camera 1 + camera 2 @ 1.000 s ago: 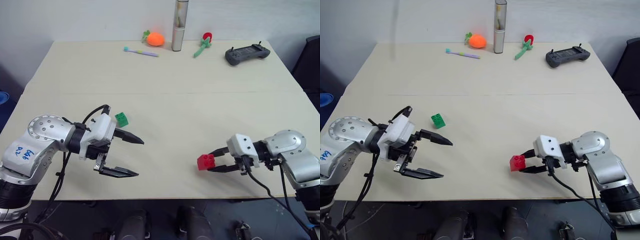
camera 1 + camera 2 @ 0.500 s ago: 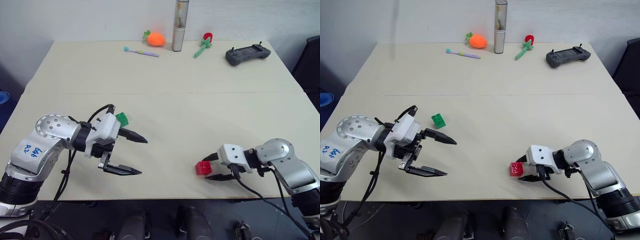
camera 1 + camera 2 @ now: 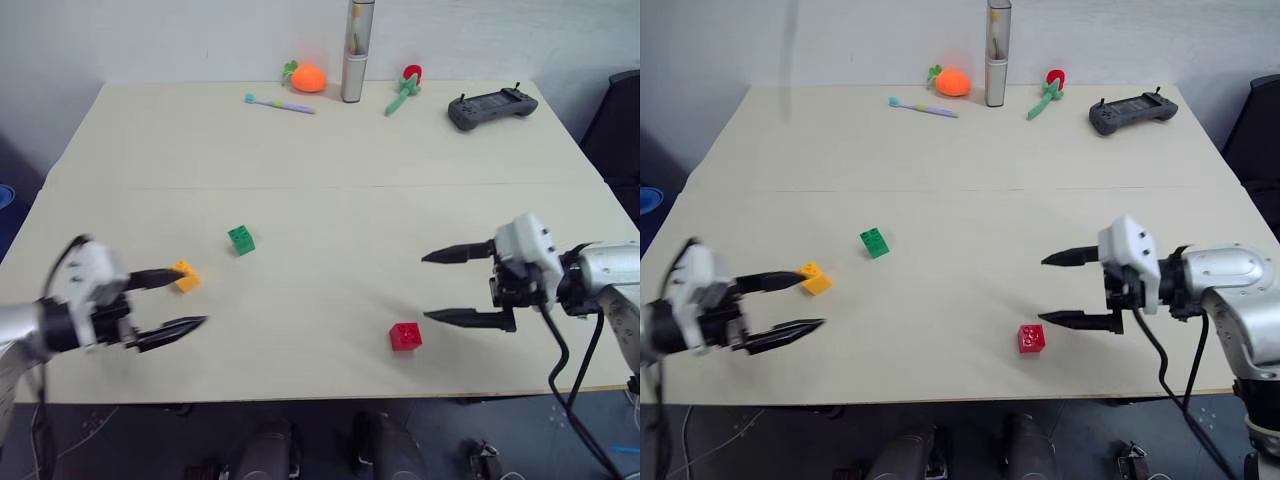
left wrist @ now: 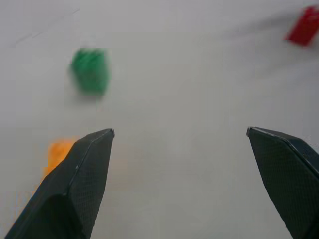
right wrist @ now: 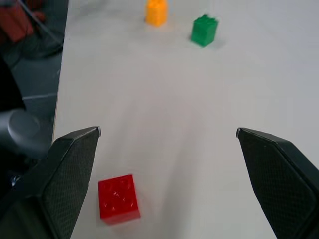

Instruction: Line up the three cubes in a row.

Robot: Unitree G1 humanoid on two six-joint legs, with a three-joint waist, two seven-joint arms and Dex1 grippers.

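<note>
Both end effectors empty from what I see. Right end effector (image 3: pixel 458 286) at right of frame, fingers spread wide, raised off the desk (image 3: pixel 330 170), nothing between them. Red brick (image 3: pixel 405 336) sits loose on the desk, lower centre-right, just beside the lower right finger, not touching it. Left end effector (image 3: pixel 178 299) at lower left, motion-blurred, fingers wide, nothing gripped. Yellow-orange brick (image 3: pixel 184 275) lies at the tip of its upper finger; can't tell if they touch. Green brick (image 3: pixel 241 239) is centre-left, up and right of the yellow-orange one, apart from it. Red is well apart from both, so I see no row.

Far edge of the desk, top of frame: orange carrot toy (image 3: pixel 307 77), toothbrush (image 3: pixel 279 102), upright metal cylinder (image 3: pixel 355 50), rose toy (image 3: pixel 405 88), black handheld controller (image 3: pixel 488 107).
</note>
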